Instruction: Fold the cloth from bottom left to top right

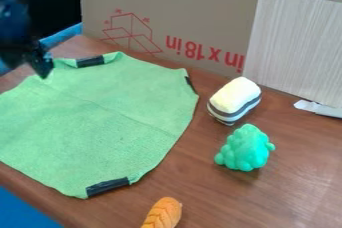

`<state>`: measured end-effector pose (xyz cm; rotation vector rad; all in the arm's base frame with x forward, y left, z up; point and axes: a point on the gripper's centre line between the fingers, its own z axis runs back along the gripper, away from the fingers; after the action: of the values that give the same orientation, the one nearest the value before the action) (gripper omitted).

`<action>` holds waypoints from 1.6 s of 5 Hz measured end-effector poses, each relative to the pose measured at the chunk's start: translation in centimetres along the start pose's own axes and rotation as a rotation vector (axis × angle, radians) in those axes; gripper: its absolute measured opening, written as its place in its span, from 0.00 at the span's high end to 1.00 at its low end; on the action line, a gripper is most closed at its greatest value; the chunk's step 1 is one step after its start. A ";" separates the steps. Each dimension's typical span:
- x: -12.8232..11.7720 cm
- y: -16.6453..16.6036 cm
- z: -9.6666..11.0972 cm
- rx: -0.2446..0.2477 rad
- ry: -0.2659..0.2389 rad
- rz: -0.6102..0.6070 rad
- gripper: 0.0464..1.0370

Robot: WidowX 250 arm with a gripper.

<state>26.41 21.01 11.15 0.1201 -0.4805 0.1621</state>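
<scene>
- Cloth (100, 114) of green fabric, black-taped at its edges, lies spread on the brown wooden bench (294, 172), its middle toward five o'clock from the gripper.
- Black two-finger gripper (41, 65) hangs at the cloth's ten o'clock edge; I cannot tell how open it is or whether it holds fabric.
- Folding likely calls for the seven-to-eight o'clock edge, carried toward one o'clock.

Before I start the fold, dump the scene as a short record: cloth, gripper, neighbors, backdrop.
cloth: green, spread out, not folded over
cloth_marks: three black strips along its edges
gripper: black, at cloth's upper-left edge; contact unclear
right_of_cloth: striped block, lumpy green toy
near_bottom_edge: orange braided toy, cut off by view
backdrop: cardboard with red print
surface: brown wooden table
</scene>
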 end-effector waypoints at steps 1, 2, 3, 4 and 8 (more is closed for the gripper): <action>-1.6 0.4 -0.1 0.005 -0.024 0.157 0.04; -3.5 1.4 0.0 0.070 -0.007 0.181 0.04; -5.6 2.8 -0.8 0.139 0.008 0.205 0.04; -7.1 3.0 -2.1 0.188 0.016 0.161 0.04; -8.5 4.5 -2.5 0.193 -0.024 0.275 0.04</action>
<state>19.24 24.70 5.29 0.2447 -0.5041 0.4776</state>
